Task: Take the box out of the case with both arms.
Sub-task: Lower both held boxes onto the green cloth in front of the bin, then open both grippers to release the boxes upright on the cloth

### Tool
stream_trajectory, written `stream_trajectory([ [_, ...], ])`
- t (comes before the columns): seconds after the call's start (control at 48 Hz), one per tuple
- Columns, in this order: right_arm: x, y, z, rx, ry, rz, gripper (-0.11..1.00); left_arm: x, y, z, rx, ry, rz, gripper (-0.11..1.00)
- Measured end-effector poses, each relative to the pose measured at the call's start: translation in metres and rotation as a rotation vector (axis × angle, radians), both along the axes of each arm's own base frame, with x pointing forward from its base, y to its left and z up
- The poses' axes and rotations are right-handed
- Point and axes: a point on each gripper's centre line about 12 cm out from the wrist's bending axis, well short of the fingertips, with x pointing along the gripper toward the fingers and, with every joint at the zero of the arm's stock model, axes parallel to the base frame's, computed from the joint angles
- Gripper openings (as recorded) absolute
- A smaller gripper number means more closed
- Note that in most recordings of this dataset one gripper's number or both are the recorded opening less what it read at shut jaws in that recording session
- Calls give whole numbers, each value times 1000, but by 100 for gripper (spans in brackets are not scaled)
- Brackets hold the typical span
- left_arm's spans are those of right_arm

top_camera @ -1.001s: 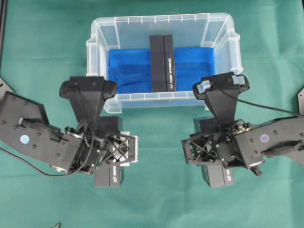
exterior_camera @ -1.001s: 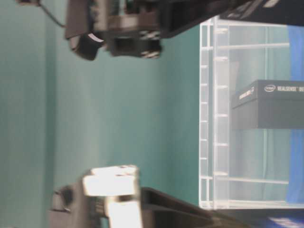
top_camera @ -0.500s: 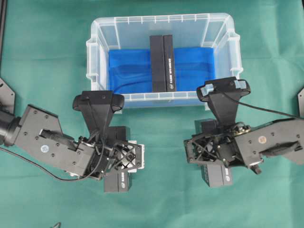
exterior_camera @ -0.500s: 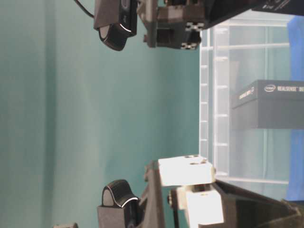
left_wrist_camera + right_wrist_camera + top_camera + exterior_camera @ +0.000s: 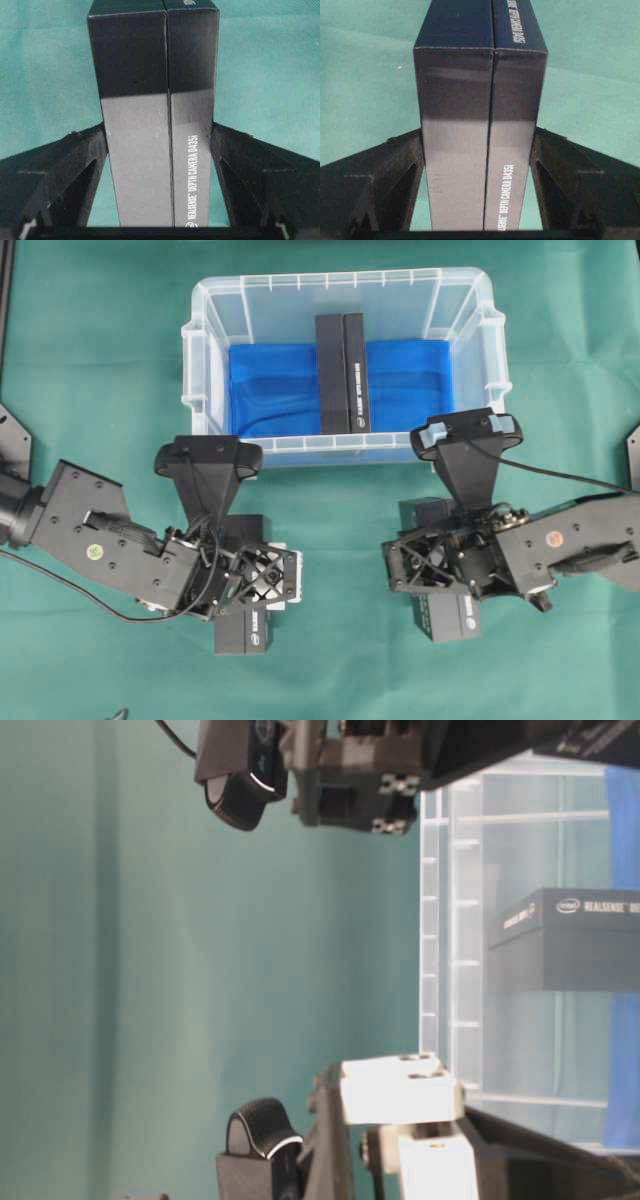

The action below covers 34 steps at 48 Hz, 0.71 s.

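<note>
The clear case [image 5: 200, 340] stands at the back on the green cloth, lined with a blue sheet. One black box [image 5: 342, 370] lies in its middle, also visible through the case wall [image 5: 450, 970] as a black box [image 5: 570, 940]. In front of the case, my left gripper [image 5: 262, 580] is shut on a second black box [image 5: 245, 630], its fingers [image 5: 85, 155] pressed against both long sides of the box [image 5: 155, 100]. My right gripper [image 5: 430, 565] is shut the same way on a third black box [image 5: 452, 618], which fills the right wrist view [image 5: 480, 100].
Green cloth [image 5: 100, 340] covers the table around the case. Both held boxes are down on the cloth in front of the case's near wall [image 5: 330, 448]. A black cable [image 5: 560, 475] trails from the right wrist camera. Dark mounting plates [image 5: 10, 430] sit at the table's side edges.
My left arm has moved down and a little toward the front, carrying its box along. The right arm has shifted slightly left and forward. The box in the case has not moved.
</note>
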Motion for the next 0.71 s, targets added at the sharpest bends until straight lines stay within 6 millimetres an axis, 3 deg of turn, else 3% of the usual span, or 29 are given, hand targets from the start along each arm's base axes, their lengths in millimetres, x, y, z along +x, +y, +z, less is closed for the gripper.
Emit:
stream_trajectory([
  [0.479,0,0,0,1,-1,0,66,7,6,1,13,-36,-139,64],
  [0.563,0,0,0,-1,-2,2,78,6,4,0,12,-34,-136,64],
  [0.625,0,0,0,-2,1,2,91,5,2,1,9,-31,-122,78],
  [0.709,-2,-1,0,-10,17,0,95,4,1,1,-1,-23,-80,90],
])
